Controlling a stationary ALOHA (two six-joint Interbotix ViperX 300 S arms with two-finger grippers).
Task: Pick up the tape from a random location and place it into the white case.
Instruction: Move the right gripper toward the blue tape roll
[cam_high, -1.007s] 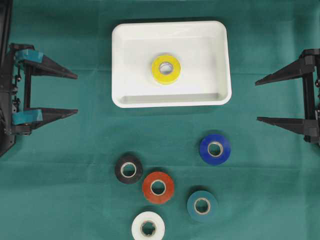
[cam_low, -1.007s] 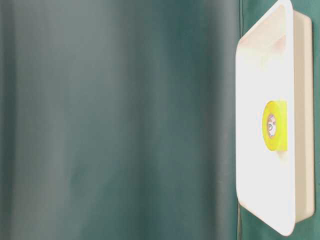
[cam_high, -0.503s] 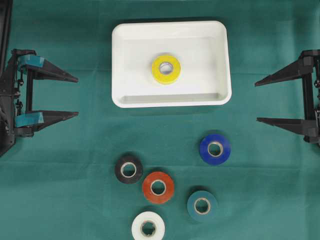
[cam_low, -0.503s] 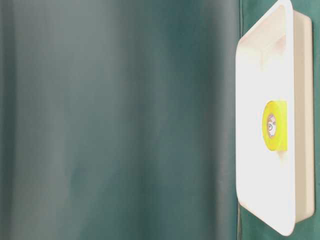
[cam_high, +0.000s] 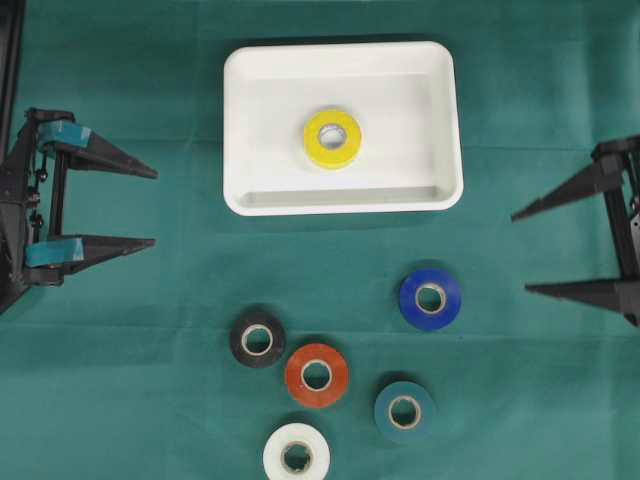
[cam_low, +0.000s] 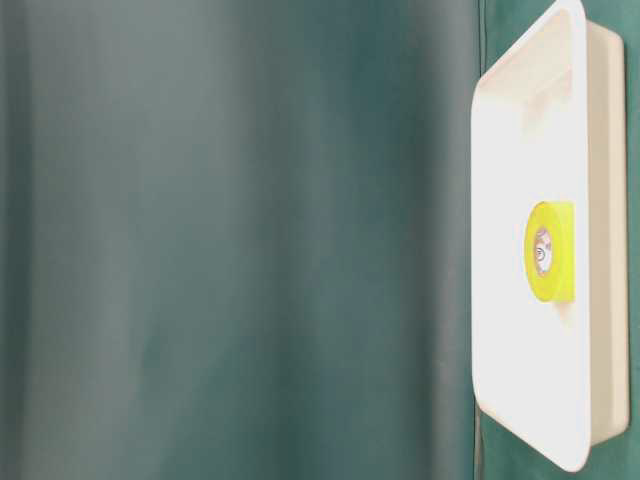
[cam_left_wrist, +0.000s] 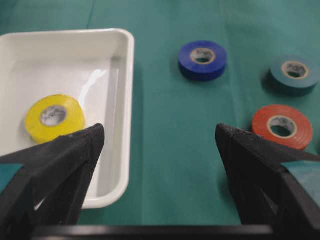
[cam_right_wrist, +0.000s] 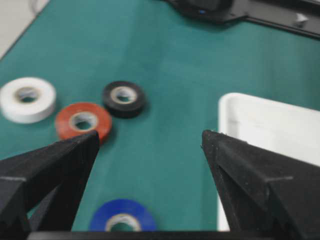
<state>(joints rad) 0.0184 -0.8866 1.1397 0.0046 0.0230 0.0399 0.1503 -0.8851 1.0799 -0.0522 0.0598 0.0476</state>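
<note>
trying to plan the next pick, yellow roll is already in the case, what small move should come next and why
Probably swing the right tool down toward the blue tape roll and centre it over the roll. Both tools are open and empty, the yellow roll already lies in the white case, and five rolls remain on the cloth. The blue one lies nearest the right tool, apart from the others.

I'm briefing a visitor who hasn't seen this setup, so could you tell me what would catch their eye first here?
First the bright yellow tape roll lying flat in the middle of the white case at the top centre of the green cloth. Next, five loose rolls clustered below the case: blue, black, red, teal and white. The left gripper and right gripper wait at the sides, fingers wide apart and empty.
</note>
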